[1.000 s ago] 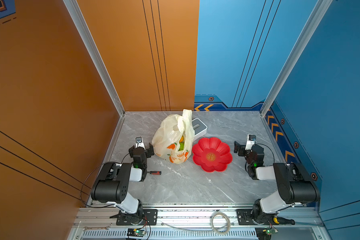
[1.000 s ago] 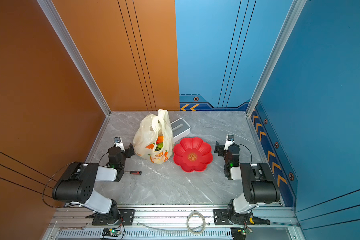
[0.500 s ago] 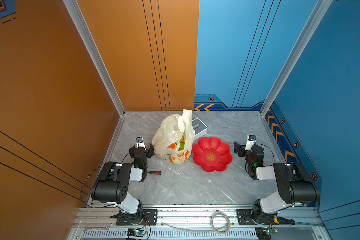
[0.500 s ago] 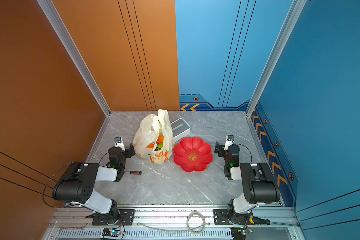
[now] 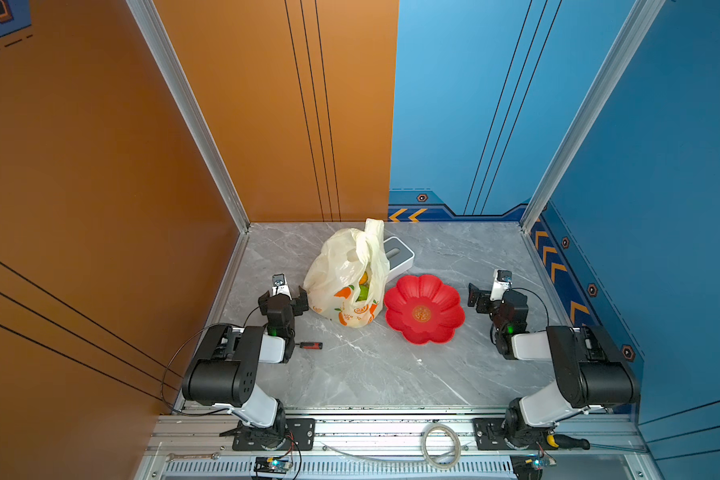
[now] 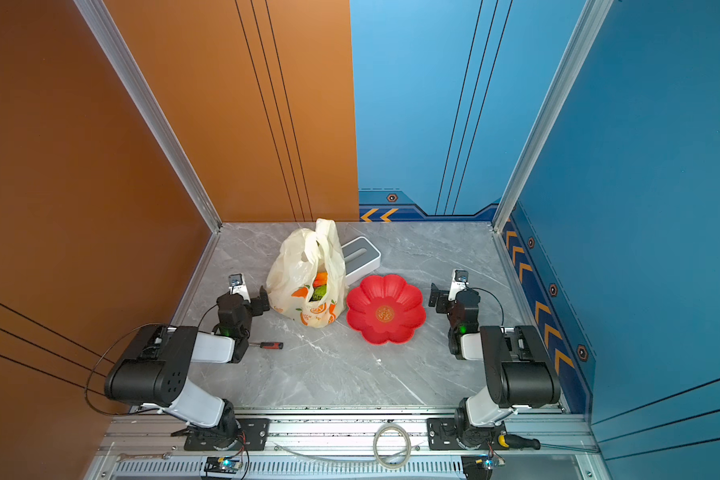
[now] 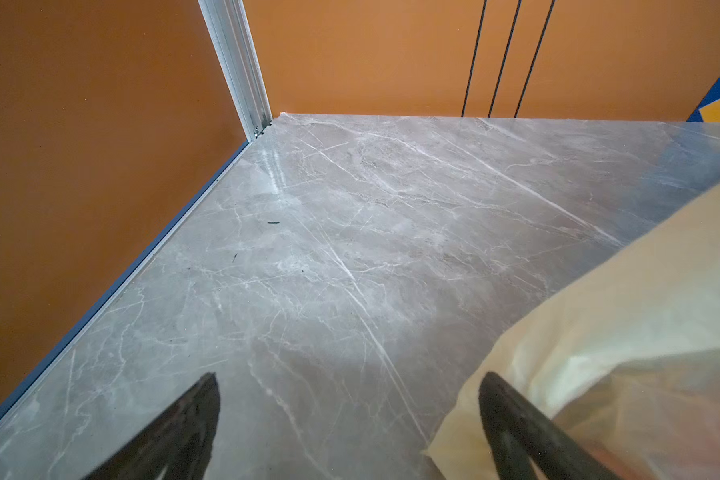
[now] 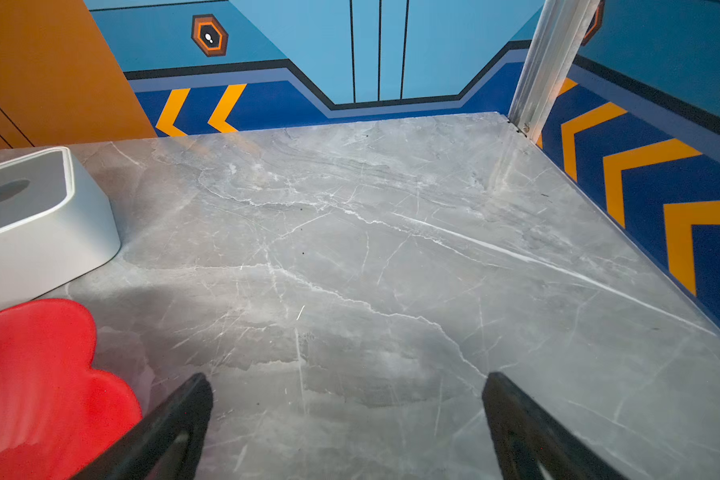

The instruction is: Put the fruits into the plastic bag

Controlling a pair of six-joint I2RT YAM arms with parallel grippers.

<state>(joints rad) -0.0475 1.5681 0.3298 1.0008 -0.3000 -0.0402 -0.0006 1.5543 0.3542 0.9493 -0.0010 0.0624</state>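
Plastic bag (image 5: 341,274), red flower-shaped dish (image 5: 422,309) and white-grey box (image 5: 402,253) stand packed close together in the middle. Bare tabletop (image 5: 371,374) lies open in front, save a small screwdriver (image 5: 312,345), and toward the far right corner.

No change seen: left gripper (image 7: 348,384), right gripper (image 8: 347,384), plastic bag (image 5: 337,266) unmoved

1. You face a grey, white-veined marble counter (image 5: 371,374), walled on three sides.
2. Your left wall (image 5: 80,187) is orange, and so is the left half of the far wall (image 5: 308,104), with thin black lines.
3. Your right wall (image 5: 682,187) and the far wall's right half are blue, with orange chevrons (image 8: 649,158) along the base.
4. Aluminium posts (image 5: 190,116) stand in both far corners.
5. The light is even and soft.
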